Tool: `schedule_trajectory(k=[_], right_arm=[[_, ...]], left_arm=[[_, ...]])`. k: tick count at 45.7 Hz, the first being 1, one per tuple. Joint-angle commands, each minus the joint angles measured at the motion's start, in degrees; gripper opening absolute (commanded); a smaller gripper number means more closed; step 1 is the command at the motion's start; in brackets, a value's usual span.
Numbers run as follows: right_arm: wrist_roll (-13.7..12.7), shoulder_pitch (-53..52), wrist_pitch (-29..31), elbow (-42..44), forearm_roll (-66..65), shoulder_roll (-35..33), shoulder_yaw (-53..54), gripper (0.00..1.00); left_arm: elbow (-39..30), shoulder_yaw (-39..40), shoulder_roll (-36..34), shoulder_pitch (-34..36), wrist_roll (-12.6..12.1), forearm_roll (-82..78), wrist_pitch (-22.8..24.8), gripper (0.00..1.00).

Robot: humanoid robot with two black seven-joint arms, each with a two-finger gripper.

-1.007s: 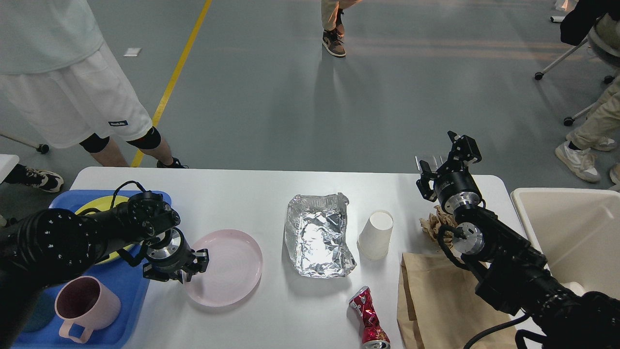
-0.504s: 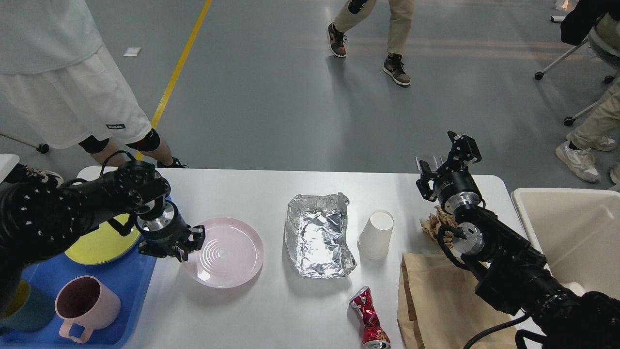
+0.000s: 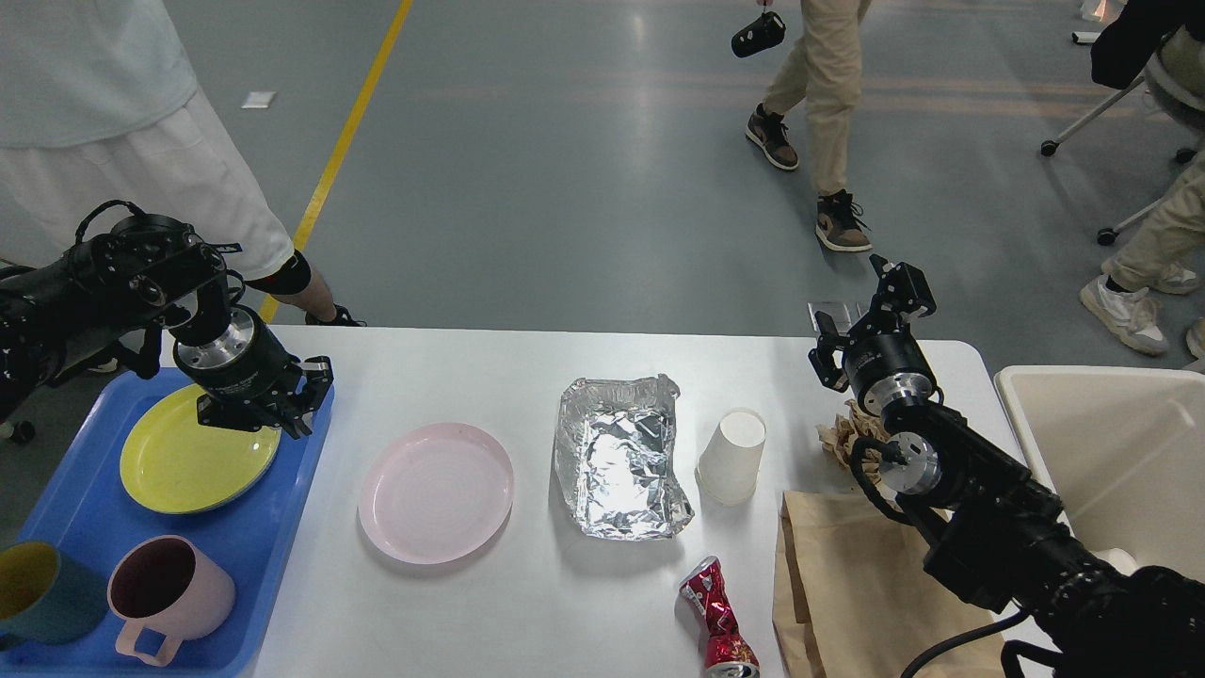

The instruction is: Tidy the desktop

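The desktop point(image 3: 527, 603) is a large white table. On it lie a pink plate point(image 3: 436, 492), a crumpled foil tray point(image 3: 617, 459), an upside-down white paper cup point(image 3: 731, 455), a crushed red can point(image 3: 717, 621), a brown paper bag point(image 3: 847, 584) and crumpled brown paper point(image 3: 841, 435). My left gripper point(image 3: 282, 405) hovers closed and empty over the right edge of the blue tray point(image 3: 254, 556), apart from the pink plate. My right gripper point(image 3: 885, 301) is raised over the table's far right edge, seen dark from behind, with nothing visibly in it.
The blue tray holds a yellow plate point(image 3: 193, 461), a pink mug point(image 3: 165, 589) and a teal cup point(image 3: 33, 589). A beige bin point(image 3: 1111, 452) stands off the table's right end. People stand and walk beyond the far edge.
My left gripper left the pink plate's left rim and rose up and left to the tray's edge. The plate ended a little farther back than one second ago. The right arm stayed still.
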State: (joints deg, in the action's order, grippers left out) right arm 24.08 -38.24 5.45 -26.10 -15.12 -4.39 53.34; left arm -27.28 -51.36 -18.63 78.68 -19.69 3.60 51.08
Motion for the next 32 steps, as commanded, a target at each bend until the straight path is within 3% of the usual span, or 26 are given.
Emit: schedule_trajectory(k=[1, 5, 8, 22, 32], right_arm=[[0.0, 0.0, 0.0, 0.0, 0.0, 0.0, 0.0, 1.0], [0.0, 0.0, 0.0, 0.0, 0.0, 0.0, 0.0, 1.0], [0.0, 0.0, 0.0, 0.0, 0.0, 0.0, 0.0, 1.0], [0.0, 0.0, 0.0, 0.0, 0.0, 0.0, -0.1, 1.0], [0.0, 0.0, 0.0, 0.0, 0.0, 0.0, -0.1, 1.0]], left_arm=[[-0.3, -0.6, 0.3, 0.1, 0.1, -0.1, -0.1, 0.0], [-0.6, -1.7, 0.3, 0.8, 0.2, -0.3, 0.1, 0.0], [-1.3, -4.2, 0.6, 2.6, 0.4, -0.3, 0.2, 0.09], [-13.0, -13.4, 2.4, 14.7, 4.2, -0.3, -0.2, 0.88], [-27.7, -22.8, 2.7, 28.0, 5.7, -0.3, -0.4, 0.94]])
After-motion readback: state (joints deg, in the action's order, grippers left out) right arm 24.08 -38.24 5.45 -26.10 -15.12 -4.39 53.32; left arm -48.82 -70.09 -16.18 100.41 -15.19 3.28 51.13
